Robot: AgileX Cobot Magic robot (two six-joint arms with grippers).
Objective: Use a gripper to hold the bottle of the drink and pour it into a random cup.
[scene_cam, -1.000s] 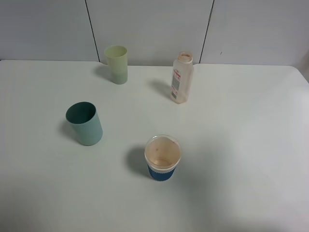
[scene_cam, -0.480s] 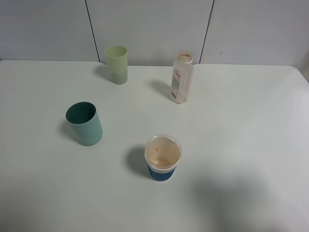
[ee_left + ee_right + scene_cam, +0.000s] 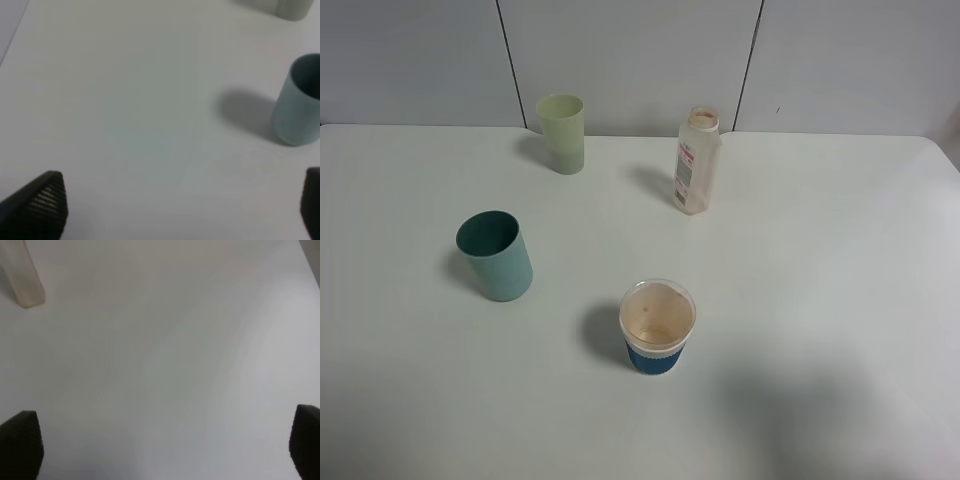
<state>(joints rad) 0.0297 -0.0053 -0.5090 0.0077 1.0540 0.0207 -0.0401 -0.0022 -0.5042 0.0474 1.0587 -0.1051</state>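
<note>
The bottle of the drink (image 3: 696, 162) stands upright and capless at the back of the white table, right of the middle; its lower part shows in the right wrist view (image 3: 22, 277). A teal cup (image 3: 496, 254) stands at the left and shows in the left wrist view (image 3: 300, 102). A pale green cup (image 3: 562, 133) stands at the back. A blue-banded clear cup (image 3: 656, 327) stands in the front middle. No gripper shows in the exterior high view. My left gripper (image 3: 182, 207) and right gripper (image 3: 162, 447) are open and empty above bare table.
The white table (image 3: 820, 260) reaches a grey panelled wall (image 3: 630, 60) at the back. A soft shadow (image 3: 800, 400) lies on the table at the front right. The table's right edge curves at the far right.
The shadow at the front right of the table has spread a little. The bottle and the cups have not moved.
</note>
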